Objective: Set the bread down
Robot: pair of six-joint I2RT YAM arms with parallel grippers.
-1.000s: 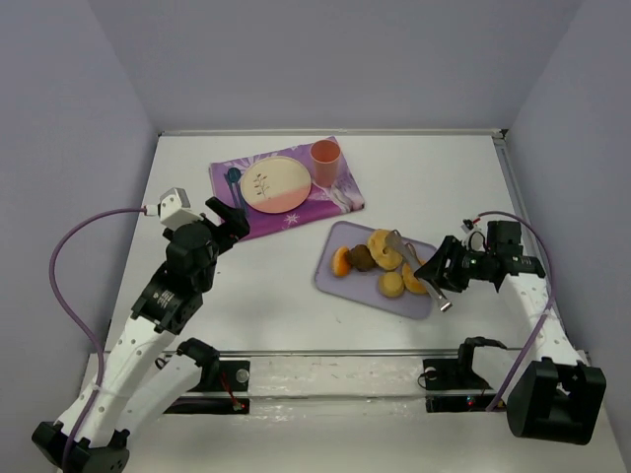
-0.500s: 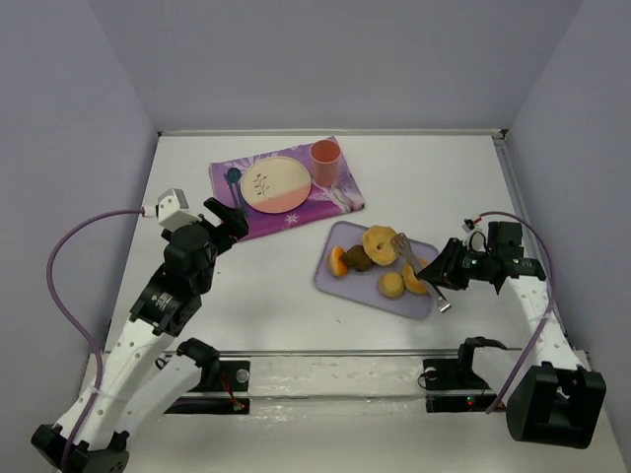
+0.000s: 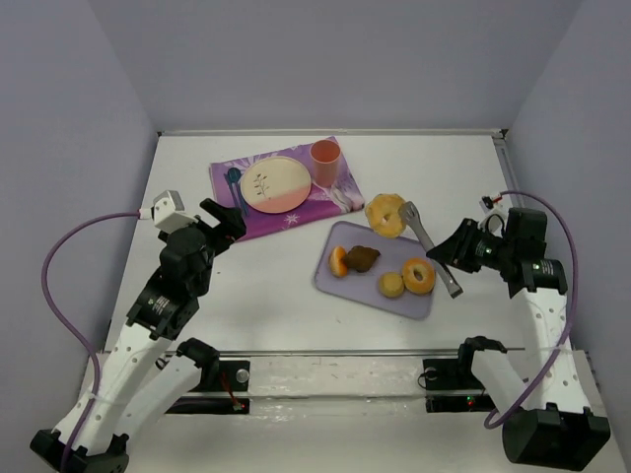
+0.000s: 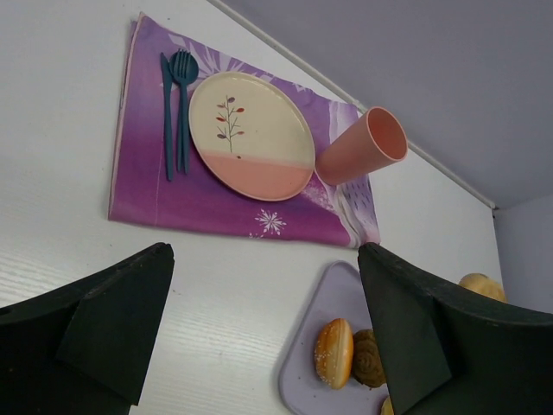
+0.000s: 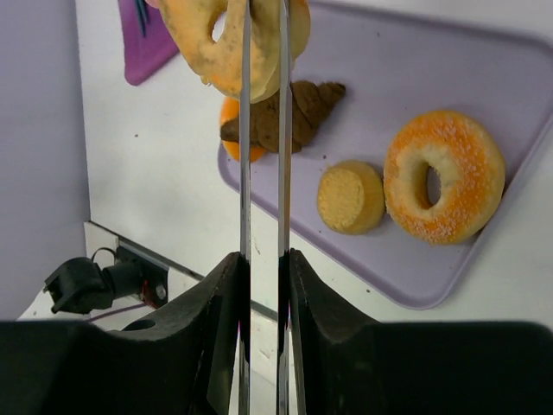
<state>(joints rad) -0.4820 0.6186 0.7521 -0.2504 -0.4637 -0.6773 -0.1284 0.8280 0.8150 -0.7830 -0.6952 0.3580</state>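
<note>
The bread [image 3: 385, 214], a golden-tan ring, hangs pinched between the tips of metal tongs [image 3: 426, 239] above the far edge of the lilac tray [image 3: 335, 281]. My right gripper [image 3: 455, 258] is shut on the tongs' handles. In the right wrist view the bread [image 5: 216, 43] sits at the top between the tong arms [image 5: 244, 130], and the gripper [image 5: 263, 268] clamps both arms. My left gripper [image 3: 225, 219] is open and empty, left of the tray; in its own view [image 4: 268, 328] the bread [image 4: 479, 284] peeks out at the right edge.
On the tray lie an orange-glazed donut [image 3: 418, 275], a small yellow bun [image 3: 392, 285], a brown pastry [image 3: 363, 257] and an orange bun [image 3: 340, 261]. A purple placemat [image 3: 296, 215] at the back holds a plate [image 3: 275, 183], a pink cup [image 3: 325, 158] and blue cutlery [image 4: 175, 95].
The tongs have lifted the bread off the tray and carried it up and toward the far edge. My right arm has risen. My left arm has barely moved.
</note>
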